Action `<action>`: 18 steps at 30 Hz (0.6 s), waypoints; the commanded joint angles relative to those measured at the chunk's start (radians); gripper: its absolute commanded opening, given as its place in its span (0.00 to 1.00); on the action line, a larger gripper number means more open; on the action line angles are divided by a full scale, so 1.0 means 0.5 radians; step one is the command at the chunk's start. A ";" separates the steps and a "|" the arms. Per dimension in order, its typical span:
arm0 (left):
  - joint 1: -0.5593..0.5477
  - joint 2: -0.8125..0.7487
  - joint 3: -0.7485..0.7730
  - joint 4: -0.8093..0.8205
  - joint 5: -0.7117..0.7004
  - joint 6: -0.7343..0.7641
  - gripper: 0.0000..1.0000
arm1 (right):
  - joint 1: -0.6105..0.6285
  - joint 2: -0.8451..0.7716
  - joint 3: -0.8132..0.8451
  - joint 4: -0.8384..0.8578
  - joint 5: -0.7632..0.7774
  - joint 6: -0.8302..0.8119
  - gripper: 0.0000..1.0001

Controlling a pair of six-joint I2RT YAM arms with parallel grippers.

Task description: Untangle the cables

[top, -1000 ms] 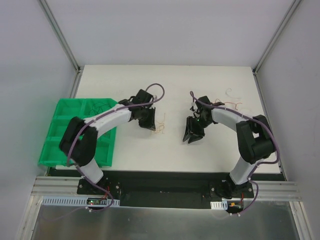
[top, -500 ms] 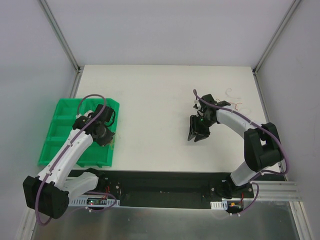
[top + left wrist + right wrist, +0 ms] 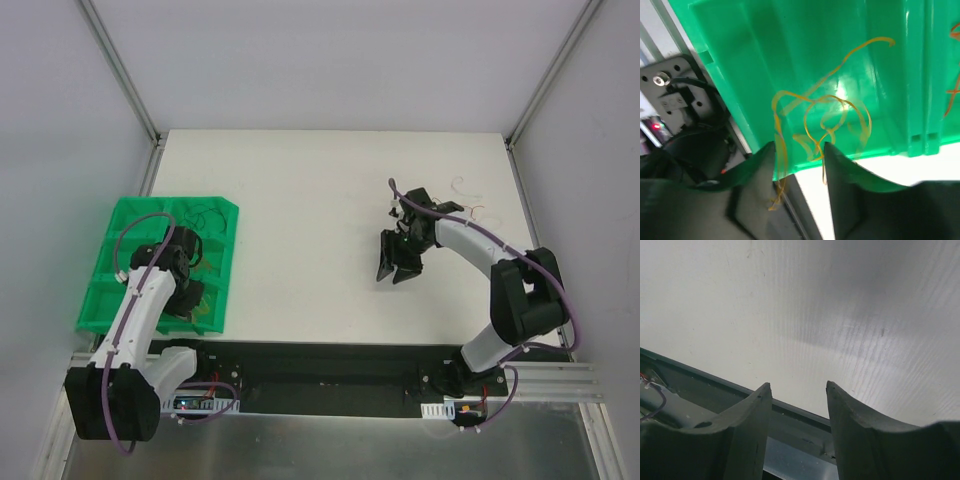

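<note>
You get bright, even overhead light in the top view, with only soft shadows on the white table (image 3: 300, 190). In your left wrist view, a glare spot burns on the green bin (image 3: 900, 100) and the 2 near fingers (image 3: 755, 195) blur dark. Your right wrist view shades grey toward the upper right.

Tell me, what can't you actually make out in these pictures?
- Top view: the left gripper has part of the green tray hidden beneath it.
- Left wrist view: whether the orange wire lies in the green tray or hangs off a finger; the close-up is blurred.
- Top view: the pale wires, far right on the table, are too thin to tell if knotted.
- Right wrist view: no wires show on the bare table.
</note>
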 commanded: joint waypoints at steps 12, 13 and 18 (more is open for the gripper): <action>-0.034 0.094 0.509 0.261 -0.005 0.809 0.99 | -0.293 -0.282 0.235 -0.141 0.629 0.209 0.88; -0.077 0.094 0.527 0.335 0.065 0.870 0.99 | -0.339 -0.282 0.245 -0.120 0.703 0.237 0.88; -0.500 0.090 0.607 0.776 0.357 1.186 0.96 | -0.661 -0.221 0.296 0.153 0.888 0.277 0.95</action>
